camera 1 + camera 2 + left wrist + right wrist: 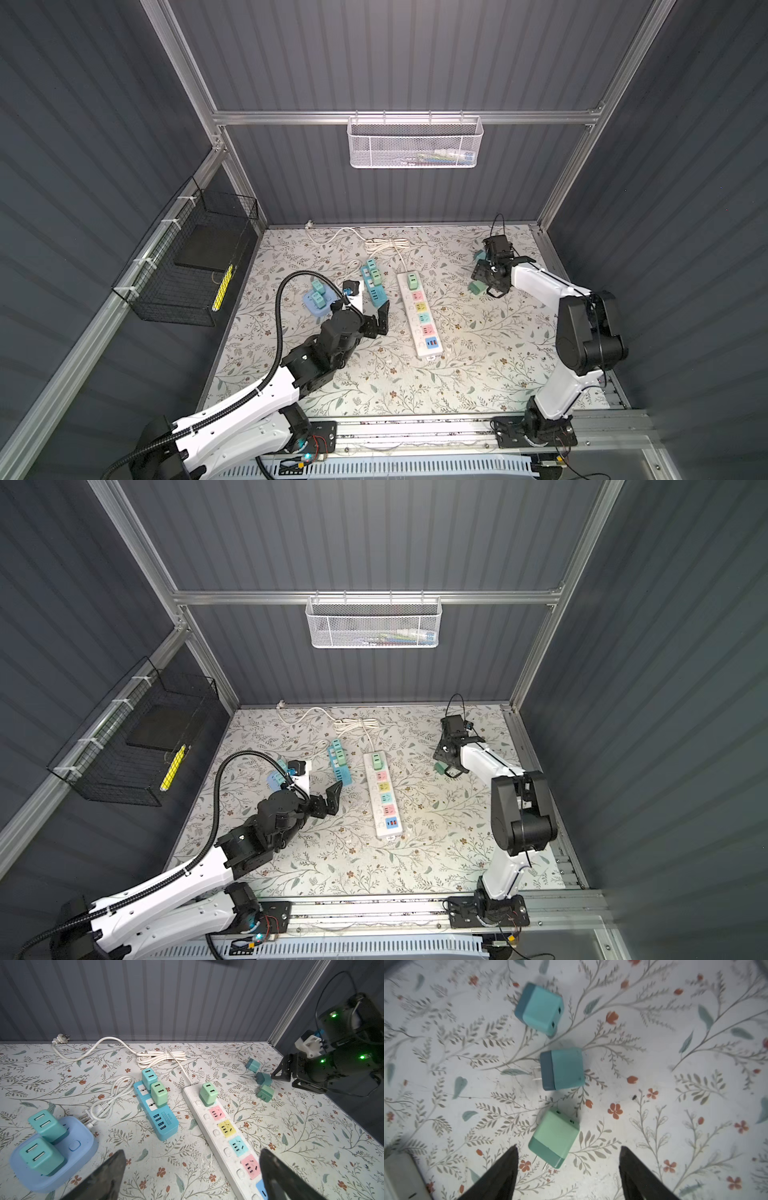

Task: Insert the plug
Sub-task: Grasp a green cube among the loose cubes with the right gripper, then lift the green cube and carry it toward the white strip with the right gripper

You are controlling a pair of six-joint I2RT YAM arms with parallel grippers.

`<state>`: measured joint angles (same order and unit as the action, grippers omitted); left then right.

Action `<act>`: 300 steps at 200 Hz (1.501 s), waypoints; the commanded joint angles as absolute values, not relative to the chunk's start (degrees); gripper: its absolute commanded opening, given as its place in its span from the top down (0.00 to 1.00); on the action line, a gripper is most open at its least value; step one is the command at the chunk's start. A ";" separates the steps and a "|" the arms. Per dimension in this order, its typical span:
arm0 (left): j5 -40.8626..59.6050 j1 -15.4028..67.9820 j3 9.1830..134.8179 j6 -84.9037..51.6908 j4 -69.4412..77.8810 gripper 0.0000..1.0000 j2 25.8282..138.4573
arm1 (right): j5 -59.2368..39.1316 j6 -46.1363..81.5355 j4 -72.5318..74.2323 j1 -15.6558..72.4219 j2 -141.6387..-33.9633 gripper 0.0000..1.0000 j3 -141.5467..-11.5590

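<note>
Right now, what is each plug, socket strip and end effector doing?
Long white plastic power strip: one mint plug inserted, other sockets empty.
Blue rectangular power strip: teal plug and green plug inserted.
Pale blue round socket base: two teal plugs inserted.
Loose light teal cube plug: unplugged.
Loose dark teal cube plug: unplugged.
Loose mint green cube plug: unplugged.
Left end effector: open, empty.
Right end effector: open, empty.

Long power strip (pixel 419 316) central, shorter strip (pixel 374 282) left of it, round base (pixel 318 302) farther left, loose plugs (pixel 264 1078) right.
</note>
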<state>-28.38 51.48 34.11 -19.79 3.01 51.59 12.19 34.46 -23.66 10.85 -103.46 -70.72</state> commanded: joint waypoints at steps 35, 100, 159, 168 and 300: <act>-27.57 51.42 35.96 -19.57 3.92 0.00 51.77 | 8.75 37.96 -26.67 10.33 -110.19 0.25 -75.13; -27.97 51.42 35.61 -19.16 4.15 0.00 51.79 | 7.90 38.05 -26.89 10.02 -112.47 0.35 -75.19; -27.63 51.42 35.83 -19.12 4.42 0.00 52.27 | 6.74 36.06 -24.90 9.77 -110.65 0.57 -72.39; -27.53 51.41 35.92 -19.07 4.37 0.00 52.29 | 6.35 36.04 -24.87 9.76 -110.75 0.58 -72.29; -25.10 51.44 36.63 -22.58 6.05 0.00 58.49 | 8.62 34.91 -22.59 19.53 -95.10 0.61 -55.02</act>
